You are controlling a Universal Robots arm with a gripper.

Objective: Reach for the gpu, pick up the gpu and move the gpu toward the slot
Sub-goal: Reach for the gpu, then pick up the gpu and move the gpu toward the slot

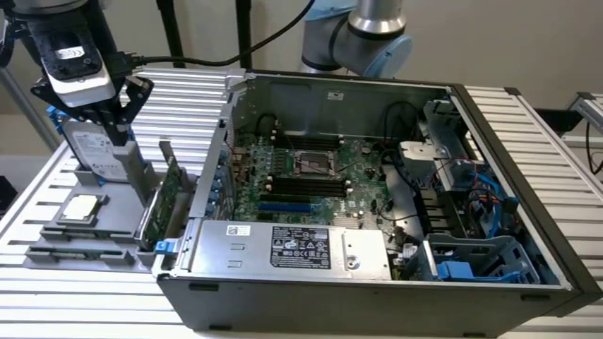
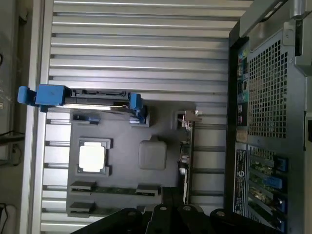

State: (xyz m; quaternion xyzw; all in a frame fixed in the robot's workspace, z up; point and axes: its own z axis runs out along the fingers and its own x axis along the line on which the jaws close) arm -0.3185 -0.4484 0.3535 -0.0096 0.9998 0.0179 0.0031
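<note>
The gpu (image 1: 171, 192) is a thin green card with a metal end bracket. It stands upright on edge in the grey parts holder (image 1: 56, 244), just beside the open computer case (image 1: 377, 296). In the wrist view the gpu (image 2: 186, 161) appears edge-on as a dark strip. My gripper (image 1: 120, 136) hangs above the holder's middle, over the tall grey block and toward the exterior view's left of the gpu. Its fingers are shut with nothing between them, and it is clear of the card. The blue slot (image 1: 285, 208) lies on the motherboard inside the case.
A silver hard drive in a blue frame (image 2: 90, 97) stands at the holder's far end. A small square silver chip (image 2: 91, 157) lies flat in the holder. The case's rear wall (image 2: 265, 97) rises close beside the gpu. A ribbed metal table (image 1: 179, 99) surrounds everything.
</note>
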